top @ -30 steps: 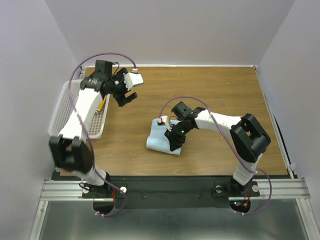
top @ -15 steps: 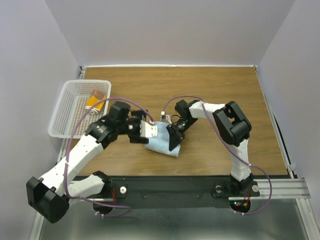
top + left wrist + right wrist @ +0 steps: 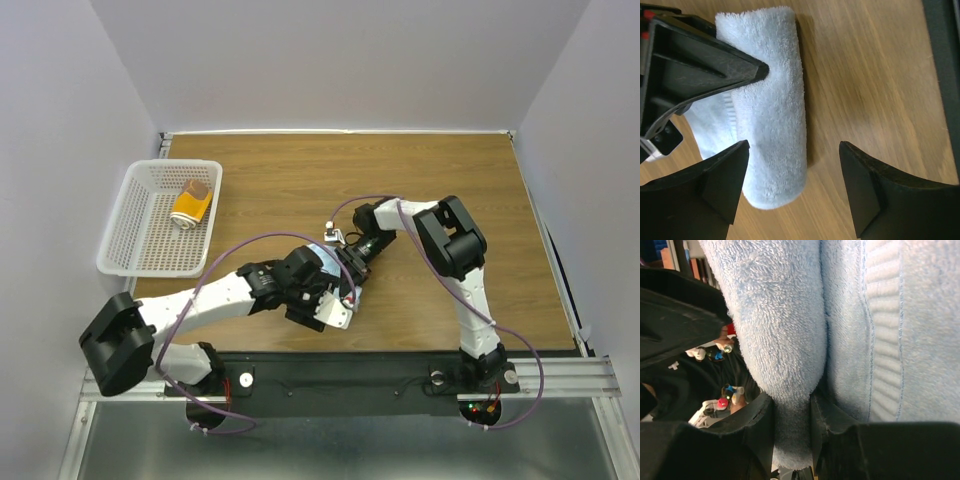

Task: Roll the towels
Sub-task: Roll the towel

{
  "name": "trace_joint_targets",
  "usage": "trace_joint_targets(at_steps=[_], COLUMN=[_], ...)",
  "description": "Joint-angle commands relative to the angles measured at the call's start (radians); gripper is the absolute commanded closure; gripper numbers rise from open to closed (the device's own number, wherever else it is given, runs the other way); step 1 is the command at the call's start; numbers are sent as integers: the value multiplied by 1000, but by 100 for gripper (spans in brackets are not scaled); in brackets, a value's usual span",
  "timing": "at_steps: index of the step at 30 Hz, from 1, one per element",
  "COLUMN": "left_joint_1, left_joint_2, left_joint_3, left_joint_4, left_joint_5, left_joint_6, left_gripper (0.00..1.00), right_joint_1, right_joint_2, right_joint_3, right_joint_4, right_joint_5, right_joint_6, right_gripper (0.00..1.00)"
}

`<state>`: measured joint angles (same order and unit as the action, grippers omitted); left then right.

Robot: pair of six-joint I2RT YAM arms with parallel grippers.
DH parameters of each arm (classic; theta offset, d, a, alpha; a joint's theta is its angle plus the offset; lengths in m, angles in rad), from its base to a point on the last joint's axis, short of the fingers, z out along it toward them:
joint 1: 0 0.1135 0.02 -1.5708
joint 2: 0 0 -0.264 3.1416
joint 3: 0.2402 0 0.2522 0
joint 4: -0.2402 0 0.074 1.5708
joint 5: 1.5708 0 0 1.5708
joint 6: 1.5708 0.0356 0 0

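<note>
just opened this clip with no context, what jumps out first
Both arms crowd the middle of the table over a partly rolled light blue towel: the right gripper pinches a fold of it, and the left gripper straddles the roll with open jaws. Off at the left edge, a white basket holds a rolled mustard-yellow towel.

- Bench [image 3: 450, 190]: my brown wood-grain top, its grain running left to right, with bare board along the far edge and the right edge.
- Basket [image 3: 150, 240]: white perforated plastic, at the bench's left edge, nearer the far-left corner, its long side running far to near.
- Walls [image 3: 340, 60]: plain and pale, close against the bench's left, far and right edges.
- Rail [image 3: 570, 375]: ribbed aluminium, along the bench's near edge.
</note>
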<state>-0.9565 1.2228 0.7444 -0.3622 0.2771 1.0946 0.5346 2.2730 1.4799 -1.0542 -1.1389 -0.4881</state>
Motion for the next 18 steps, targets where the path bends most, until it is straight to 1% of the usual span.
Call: trace_joint_targets(at_steps=[1, 6, 10, 13, 14, 15, 16, 17, 18], left_joint_1=[-5, -5, -5, -5, -5, -5, -5, -5, -5], left_joint_2=[59, 119, 165, 191, 196, 205, 207, 211, 211], left_joint_3=[-31, -82, -109, -120, -120, -116, -114, -111, -108], left_joint_4=[155, 299, 347, 353, 348, 342, 335, 313, 295], left_joint_5=[-64, -121, -156, -165, -164, -158, -151, -147, -130], left_joint_6=[-21, -25, -13, -21, -24, -28, -33, -35, -35], left_gripper=[23, 25, 32, 44, 52, 57, 65, 70, 74], right_joint_1=[-5, -5, -8, -10, -10, -10, -10, -13, -13], right_joint_2=[54, 69, 80, 83, 85, 86, 86, 83, 82], right_joint_3=[20, 45, 54, 63, 68, 75, 82, 88, 95], right_joint_4=[13, -3, -12, -21, -27, -32, -35, -47, -55], right_joint_5=[125, 130, 130, 130, 128, 125, 126, 128, 133], right_joint_6=[-73, -81, -87, -90, -93, -93, -95, -96, -98], right_gripper=[94, 93, 92, 90, 90, 88, 87, 85, 79])
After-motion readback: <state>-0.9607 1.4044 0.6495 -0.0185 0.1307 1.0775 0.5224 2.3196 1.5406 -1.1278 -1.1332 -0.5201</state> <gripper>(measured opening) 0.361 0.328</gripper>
